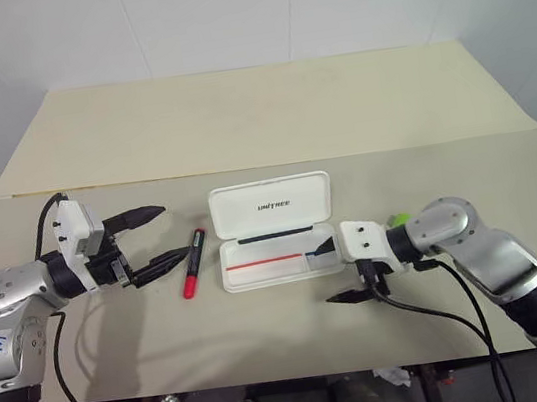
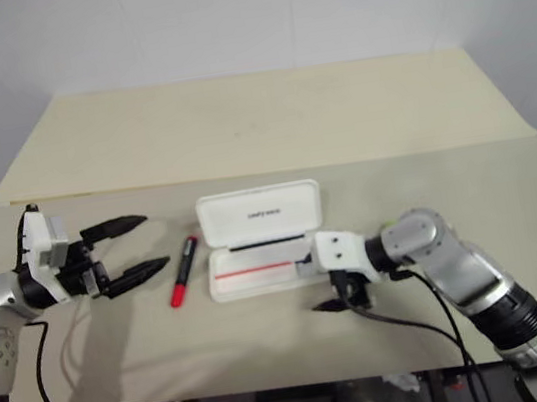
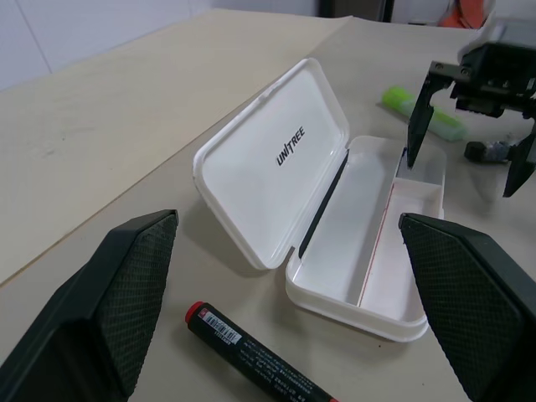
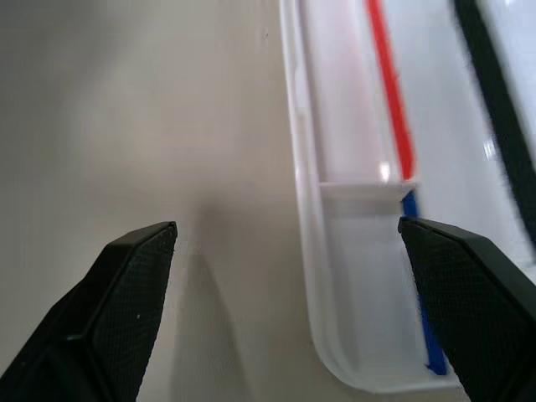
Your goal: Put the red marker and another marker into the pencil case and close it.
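Both jaws spread wide and empty, left gripper (image 1: 152,241) beside red marker (image 1: 193,263), right gripper (image 1: 334,271) over pencil case (image 1: 275,230) rim

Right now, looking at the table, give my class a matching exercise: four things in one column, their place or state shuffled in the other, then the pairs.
Things
1. red marker
2. pencil case
3. light-green highlighter
4. left gripper

Places or states
A. lid up, tray holding nothing
B. fingers apart, holding nothing
C. on the table between the left gripper and the case
D. on the table beyond the right gripper

Pairs: 1-C, 2-A, 3-D, 4-B
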Tool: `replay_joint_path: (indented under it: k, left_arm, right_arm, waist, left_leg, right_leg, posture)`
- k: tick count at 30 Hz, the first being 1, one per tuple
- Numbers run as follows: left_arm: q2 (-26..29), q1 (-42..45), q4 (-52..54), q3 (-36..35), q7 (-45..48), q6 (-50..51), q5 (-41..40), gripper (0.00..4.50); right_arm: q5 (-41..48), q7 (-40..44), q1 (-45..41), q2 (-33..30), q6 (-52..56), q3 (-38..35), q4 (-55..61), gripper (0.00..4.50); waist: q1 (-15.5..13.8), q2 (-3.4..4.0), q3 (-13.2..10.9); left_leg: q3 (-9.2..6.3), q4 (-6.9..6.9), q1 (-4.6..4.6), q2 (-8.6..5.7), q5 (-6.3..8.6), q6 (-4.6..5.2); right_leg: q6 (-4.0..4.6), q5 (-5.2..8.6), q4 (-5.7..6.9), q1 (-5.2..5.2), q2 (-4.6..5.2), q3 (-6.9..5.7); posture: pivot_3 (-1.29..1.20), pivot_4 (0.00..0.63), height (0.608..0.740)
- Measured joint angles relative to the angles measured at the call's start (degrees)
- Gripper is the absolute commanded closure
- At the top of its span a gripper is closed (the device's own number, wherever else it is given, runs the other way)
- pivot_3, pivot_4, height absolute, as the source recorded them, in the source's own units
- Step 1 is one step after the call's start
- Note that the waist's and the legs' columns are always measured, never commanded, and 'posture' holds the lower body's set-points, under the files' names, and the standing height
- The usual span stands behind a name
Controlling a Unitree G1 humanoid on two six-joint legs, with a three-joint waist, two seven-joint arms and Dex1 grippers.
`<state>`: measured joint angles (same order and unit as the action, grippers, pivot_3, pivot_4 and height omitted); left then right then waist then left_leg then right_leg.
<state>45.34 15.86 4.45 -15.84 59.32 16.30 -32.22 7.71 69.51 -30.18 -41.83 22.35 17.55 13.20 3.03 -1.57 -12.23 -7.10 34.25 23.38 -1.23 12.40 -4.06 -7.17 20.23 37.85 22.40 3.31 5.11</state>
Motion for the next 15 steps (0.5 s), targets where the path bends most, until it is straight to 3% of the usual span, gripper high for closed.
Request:
replay_joint_path:
  k: [7, 15]
  left_arm:
    - [-3.5, -4.5, 6.8, -0.1, -6.6, 0.8, 0.2, 0.00]
    - [-11.3, -10.1, 16.4, 0.9, -21.5, 2.9, 4.0, 0.00]
  right_arm:
    - [7.6, 1.3, 2.2, 0.1, -7.5, -8.5, -0.3, 0.01]
    - [8.9, 4.6, 1.7, -1.1, -14.1, -11.7, -10.0, 0.01]
  waist:
    - [-0.3, -0.01, 0.0]
    - [-0.7, -0.01, 0.0]
  left_leg:
    - [-0.01, 0.03, -0.03, 0.01, 0.00, 0.01]
    - [0.00, 0.34, -0.11, -0.01, 0.03, 0.06]
  right_leg:
    - [-0.02, -0.01, -0.01, -0.06, 0.01, -0.01]
    - [-0.10, -0.09, 0.00, -0.29, -0.02, 0.00]
  posture:
    - [0.00, 0.150, 0.740]
    - [0.00, 0.150, 0.740]
